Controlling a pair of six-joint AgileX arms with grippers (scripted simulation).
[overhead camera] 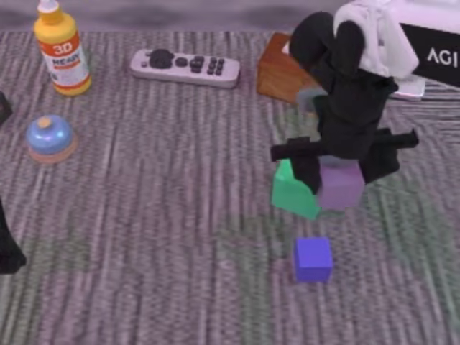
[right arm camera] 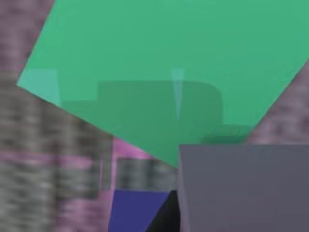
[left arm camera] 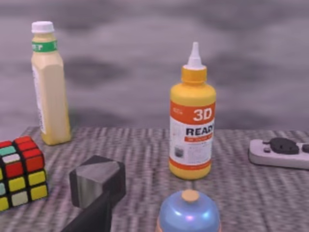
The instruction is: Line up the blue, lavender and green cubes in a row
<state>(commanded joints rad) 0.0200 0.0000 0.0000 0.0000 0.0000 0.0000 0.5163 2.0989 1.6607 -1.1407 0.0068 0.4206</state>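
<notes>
Item, right arm with right gripper: largest thing in frame, reaching in from the top view's upper right, posed above the cubes; fingers either side of the lavender cube, apparently clasping it, lifted or resting I cannot tell. Item, brown wooden box: behind the arm, partly hidden. Item, green cube: largest cube, just beside the lavender one on its left, seemingly touching. Item, lavender cube: mid-sized, under the gripper. Item, blue cube: smallest, alone, nearer the front edge, apart from the other two. Step in hand, by judgement: placing the lavender cube into the line; next calls for setting it down square between its neighbours and letting go without nudging the green cube. Item, left gripper: parked at the left edge, grip not discernible. Sundries: remote control, yellow bottle, call bell.
</notes>
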